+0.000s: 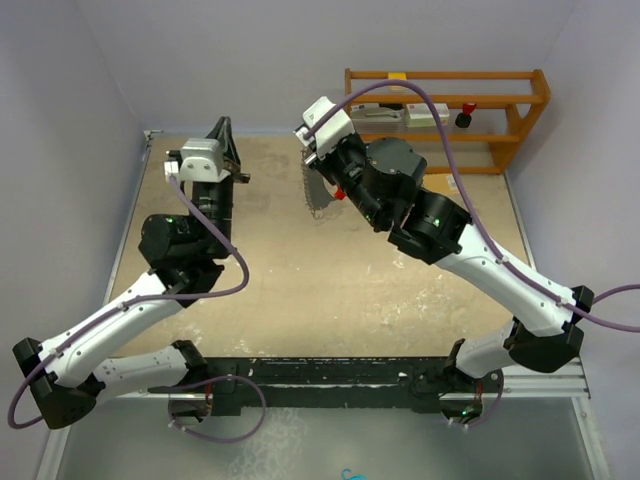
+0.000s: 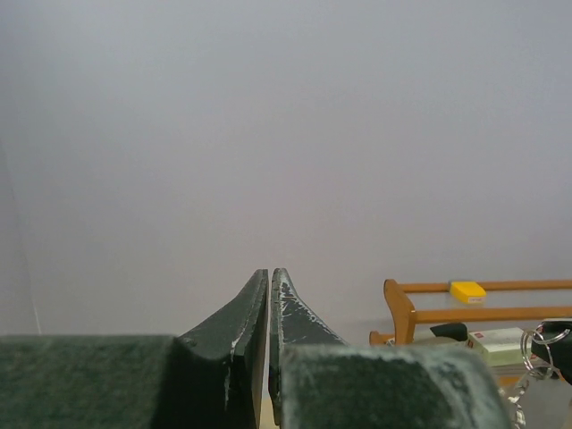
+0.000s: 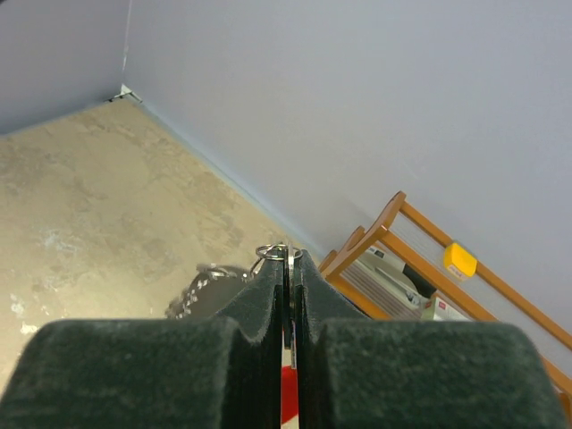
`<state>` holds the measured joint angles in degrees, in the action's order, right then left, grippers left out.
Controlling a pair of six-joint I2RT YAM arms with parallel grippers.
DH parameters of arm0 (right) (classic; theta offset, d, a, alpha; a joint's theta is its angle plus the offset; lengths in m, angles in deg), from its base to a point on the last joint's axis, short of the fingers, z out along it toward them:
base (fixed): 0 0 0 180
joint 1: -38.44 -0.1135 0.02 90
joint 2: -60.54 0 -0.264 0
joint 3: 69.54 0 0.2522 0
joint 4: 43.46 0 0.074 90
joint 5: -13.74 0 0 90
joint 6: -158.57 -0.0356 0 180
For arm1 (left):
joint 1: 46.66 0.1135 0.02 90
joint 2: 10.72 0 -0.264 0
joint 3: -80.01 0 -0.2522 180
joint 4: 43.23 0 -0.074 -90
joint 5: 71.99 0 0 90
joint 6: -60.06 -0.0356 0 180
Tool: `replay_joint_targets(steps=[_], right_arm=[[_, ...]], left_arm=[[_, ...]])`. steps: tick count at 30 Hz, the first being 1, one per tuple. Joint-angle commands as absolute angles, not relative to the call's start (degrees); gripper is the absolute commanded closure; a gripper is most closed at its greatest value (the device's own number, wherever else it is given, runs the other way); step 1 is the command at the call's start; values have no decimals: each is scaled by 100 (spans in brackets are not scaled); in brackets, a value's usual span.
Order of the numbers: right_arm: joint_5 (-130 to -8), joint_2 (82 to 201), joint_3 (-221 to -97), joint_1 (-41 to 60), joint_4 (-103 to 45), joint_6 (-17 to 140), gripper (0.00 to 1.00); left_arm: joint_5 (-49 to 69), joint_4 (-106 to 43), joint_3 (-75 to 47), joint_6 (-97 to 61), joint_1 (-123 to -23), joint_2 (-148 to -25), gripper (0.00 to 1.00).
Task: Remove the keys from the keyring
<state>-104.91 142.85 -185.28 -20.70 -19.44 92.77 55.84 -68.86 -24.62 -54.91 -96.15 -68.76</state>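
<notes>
My right gripper (image 1: 318, 178) is raised above the back middle of the table. It is shut on the keyring (image 1: 314, 200), whose silvery chain-like arc hangs below the fingers, with a red piece (image 1: 342, 193) beside it. In the right wrist view the gripper (image 3: 288, 256) pinches a thin metal strip. A small wire ring (image 3: 273, 252) sits at the tips, the dark chain arc (image 3: 201, 290) hangs to the left, and red (image 3: 288, 393) shows below. I cannot pick out the keys as separate things. My left gripper (image 1: 223, 125) (image 2: 270, 273) is shut and empty, pointing at the back wall.
A wooden shelf rack (image 1: 445, 75) stands at the back right with small items on it. It also shows in the left wrist view (image 2: 402, 313) and the right wrist view (image 3: 393, 228). Walls close the table at the left, back and right.
</notes>
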Motion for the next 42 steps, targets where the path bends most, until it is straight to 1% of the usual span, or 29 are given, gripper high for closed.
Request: replay_joint_targets(steps=[1, 4, 6, 8, 14, 18, 21, 24, 29, 31, 37, 42], right_arm=[[-10382, 14165, -18652, -2063, -2389, 9315, 100], [-10344, 14160, -18676, -2063, -2342, 9367, 100], [-10256, 14150, -18683, -2063, -2295, 9451, 100], [-10078, 14140, -18711, -2063, -2153, 9595, 100], [-9715, 14019, -18652, -2063, -1636, 10500, 100], [-9047, 14071, -19033, -2063, -389, 11457, 100], [-8413, 13967, -19034, -2062, 460, 12328, 100], [-7836, 14132, -19510, -2063, 1450, 12637, 100], [-7003, 14363, -20168, -2063, 2436, 13017, 100], [-6808, 14382, -20337, -2063, 2507, 12982, 100], [-6819, 14290, -20211, -2063, 2246, 12912, 100], [-6979, 14190, -20000, -2063, 1965, 12826, 100]], left_arm=[[5699, -6844, -2342, -5284, -9533, -6994, 100], [5589, -6567, -2255, -4941, -9372, -7022, 99], [5418, -6260, -2129, -4562, -9130, -7022, 91], [5166, -5820, -1945, -4013, -8759, -7043, 87], [4384, -4396, -1160, -3126, -7995, -7305, 84], [4056, -3835, -930, -2882, -7822, -7484, 83], [4143, -3823, -1145, -2767, -7789, -7444, 83], [3951, -3815, -1318, -2687, -7724, -7421, 83], [3304, -3875, -1529, -2397, -7692, -7446, 83], [2852, -3944, -1620, -2162, -7691, -7459, 83], [1270, -4561, -2018, -1761, -7689, -7375, 83], [574, -4443, -1875, -1616, -7689, -7333, 83]])
